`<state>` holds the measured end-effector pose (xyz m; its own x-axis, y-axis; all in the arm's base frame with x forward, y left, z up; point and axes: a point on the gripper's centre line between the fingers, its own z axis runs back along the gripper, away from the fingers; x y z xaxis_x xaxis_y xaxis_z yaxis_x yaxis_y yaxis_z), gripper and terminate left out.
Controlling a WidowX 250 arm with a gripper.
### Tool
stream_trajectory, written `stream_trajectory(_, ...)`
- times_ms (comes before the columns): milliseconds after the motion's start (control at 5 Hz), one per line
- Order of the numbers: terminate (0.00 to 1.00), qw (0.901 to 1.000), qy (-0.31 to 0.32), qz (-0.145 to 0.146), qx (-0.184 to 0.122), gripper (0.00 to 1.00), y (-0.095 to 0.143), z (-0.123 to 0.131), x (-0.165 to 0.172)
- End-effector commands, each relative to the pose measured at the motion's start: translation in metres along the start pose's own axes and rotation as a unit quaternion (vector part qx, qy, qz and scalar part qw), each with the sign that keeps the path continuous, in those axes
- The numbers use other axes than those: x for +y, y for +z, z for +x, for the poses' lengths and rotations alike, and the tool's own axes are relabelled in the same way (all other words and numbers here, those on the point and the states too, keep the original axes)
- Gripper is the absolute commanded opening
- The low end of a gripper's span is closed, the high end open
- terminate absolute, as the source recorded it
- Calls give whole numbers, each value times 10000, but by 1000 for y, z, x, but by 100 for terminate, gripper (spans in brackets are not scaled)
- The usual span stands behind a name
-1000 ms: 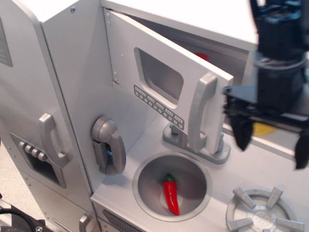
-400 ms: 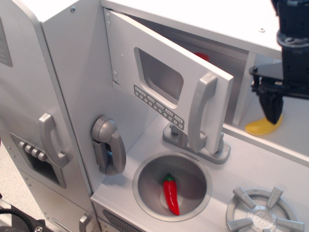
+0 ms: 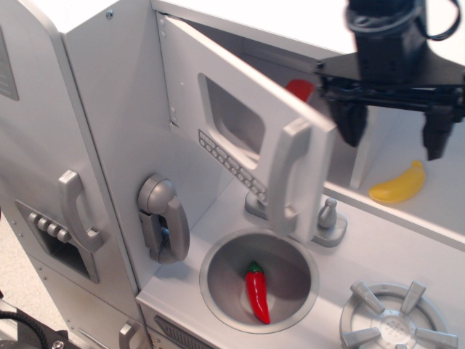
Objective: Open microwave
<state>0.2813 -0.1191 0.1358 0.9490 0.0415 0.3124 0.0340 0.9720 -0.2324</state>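
1. One microwave [image 3: 240, 123] door hangs ajar at 11 o'clock, handle [image 3: 285, 174] facing out.
2. Tool [image 3: 394, 123] hovers at 2 o'clock, fingers spread, holding nothing.
3. Red pepper [image 3: 256, 292] lies in the sink [image 3: 290, 280] at 6 o'clock.

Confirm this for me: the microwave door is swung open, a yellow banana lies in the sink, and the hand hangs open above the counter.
One detail is off. The sink holds a red chili pepper; the yellow banana lies on the shelf to the right. The observation.image view shows this. The microwave door is indeed swung open, and the hand hangs open above the counter.
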Motion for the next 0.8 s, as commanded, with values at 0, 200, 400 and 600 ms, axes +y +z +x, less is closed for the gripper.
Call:
stream_trajectory(0,0,9997,-80,196,73,100,35,-13,43)
stream_trajectory(200,0,9987,-200,475,0,100,43,-34,66)
stream_trajectory(400,0,9957,-273,722,508,100,43,-49,93)
stream_trajectory(600,0,9951,-430,767,446,100,56,-63,110)
